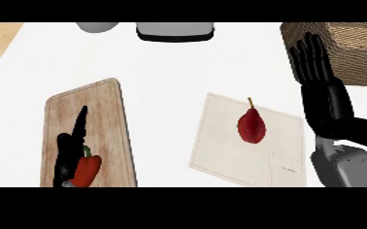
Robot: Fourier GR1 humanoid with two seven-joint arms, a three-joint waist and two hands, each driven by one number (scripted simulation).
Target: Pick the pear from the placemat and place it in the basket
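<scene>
While the pear [252,126] lies on the placemat [219,150], right robot hand [326,102] spread open by the basket [349,53] far right, left robot hand [66,155] over the board [108,126], state unclear.

Bright, even light; shadows soft and faint

The flat white bench [172,73] carries five items. A light-brown rectangular wooden cutting board [108,126] lies lower left. A beige rectangular cloth placemat [222,145] lies centre right, well apart from it. A brown woven wicker basket [347,39] stands upper right. At the far edge stand a white black-based appliance [175,30] and a grey rounded vessel [97,26].
</scene>
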